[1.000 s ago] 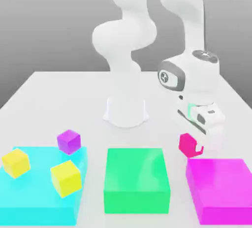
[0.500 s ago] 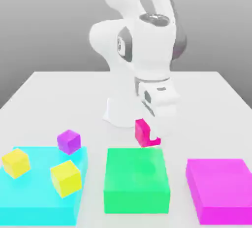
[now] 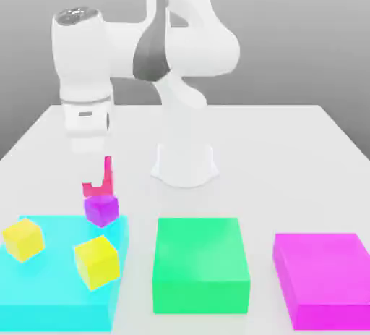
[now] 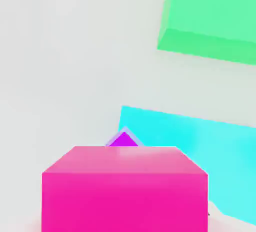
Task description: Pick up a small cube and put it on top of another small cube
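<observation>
White tabletop (image 3: 238, 181): at the exterior view's left, the gripper (image 3: 95, 178) grips 1 pink cube (image 3: 108, 180) above 1 purple cube (image 3: 101, 210), near 2 yellow cubes (image 3: 97, 263).

- And here's the pale counter (image 3: 253, 160), smooth and plain, running wide beneath everything!
- Its far edge cuts straight across, the sides spreading toward the viewer.
- Behind it, a grey backdrop (image 3: 311, 30), darker low down at both sides, lighter higher up.
- Bright light washes the surface almost white!
</observation>
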